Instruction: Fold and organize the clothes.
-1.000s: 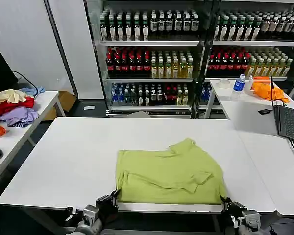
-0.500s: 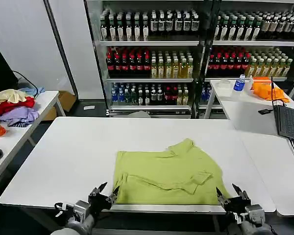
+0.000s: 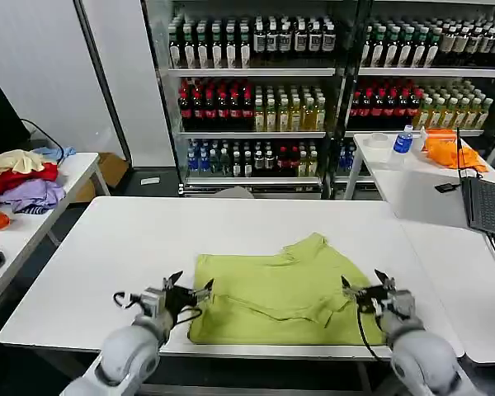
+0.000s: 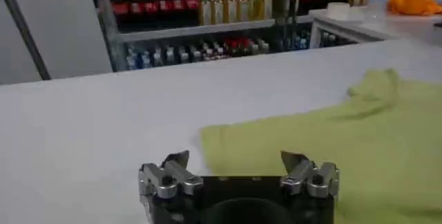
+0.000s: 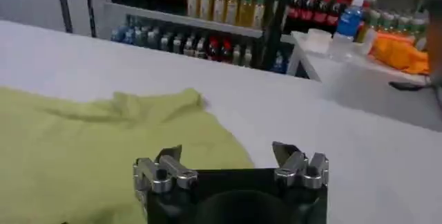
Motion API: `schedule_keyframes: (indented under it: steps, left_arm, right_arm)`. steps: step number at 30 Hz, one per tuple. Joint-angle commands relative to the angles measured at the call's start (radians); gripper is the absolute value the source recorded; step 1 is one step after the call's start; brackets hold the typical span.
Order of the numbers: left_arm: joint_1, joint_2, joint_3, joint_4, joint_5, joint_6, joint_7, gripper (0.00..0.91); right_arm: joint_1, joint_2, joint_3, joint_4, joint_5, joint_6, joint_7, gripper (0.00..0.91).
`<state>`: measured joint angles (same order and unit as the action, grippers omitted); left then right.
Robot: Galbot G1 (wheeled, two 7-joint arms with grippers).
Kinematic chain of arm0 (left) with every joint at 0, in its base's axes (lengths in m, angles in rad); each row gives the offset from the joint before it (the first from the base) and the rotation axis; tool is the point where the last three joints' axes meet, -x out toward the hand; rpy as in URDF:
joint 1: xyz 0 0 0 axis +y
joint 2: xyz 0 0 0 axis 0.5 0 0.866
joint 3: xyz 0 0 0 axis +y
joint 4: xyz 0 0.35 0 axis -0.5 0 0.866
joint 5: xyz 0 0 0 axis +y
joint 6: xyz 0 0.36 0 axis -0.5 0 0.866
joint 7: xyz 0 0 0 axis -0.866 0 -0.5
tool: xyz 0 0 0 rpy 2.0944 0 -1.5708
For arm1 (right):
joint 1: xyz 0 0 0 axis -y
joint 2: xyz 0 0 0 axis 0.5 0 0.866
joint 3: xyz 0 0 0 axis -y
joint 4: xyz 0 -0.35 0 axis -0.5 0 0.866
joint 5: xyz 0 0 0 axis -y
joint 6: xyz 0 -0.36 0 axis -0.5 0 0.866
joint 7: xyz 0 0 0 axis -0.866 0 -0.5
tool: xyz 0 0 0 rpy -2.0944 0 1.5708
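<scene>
Both grippers had come up and forward from the near edge of the table since a moment before, when they sat low at the shirt's near corners. The left gripper (image 3: 189, 289) now hovered over the left edge of the lime T-shirt (image 3: 285, 297), its two fingers spread apart with nothing between them. The right gripper (image 3: 363, 289) hung over the shirt's right side, near the sleeve, its jaws likewise standing open and empty.

The T-shirt itself lay roughly flat on the white table (image 3: 107, 247), toward the near edge and a little right of centre, partly folded, with a bunched bit sticking up at its far edge and a crease running across the middle. It had not visibly shifted.

From the left wrist camera, the left gripper (image 4: 238, 162) pointed across the table with the T-shirt (image 4: 359, 135) spreading ahead of it and to one side. From the right wrist camera, the right gripper (image 5: 228, 154) sat over the T-shirt (image 5: 90, 142), whose edge ran under its fingers.

Behind the table stood a cooler of bottled drinks (image 3: 256, 91).
</scene>
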<state>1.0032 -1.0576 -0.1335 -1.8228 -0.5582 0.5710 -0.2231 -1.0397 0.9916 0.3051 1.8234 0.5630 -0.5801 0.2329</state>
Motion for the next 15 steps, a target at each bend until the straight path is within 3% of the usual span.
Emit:
schedule_keyframes:
  steps: [1,15]
  left_arm:
    - [-0.3,-0.055,0.106,0.296,-0.047,0.006,0.002,0.907]
    - [-0.272,-0.062,0.109,0.332,-0.067,0.007,0.003,0.907]
  right_arm:
    - [0.339,0.057,-0.174,-0.346,0.085,0.001,-0.005,0.907]
    - [0.476,0.183,-0.246,-0.552,0.125,0.001,-0.007,0.907]
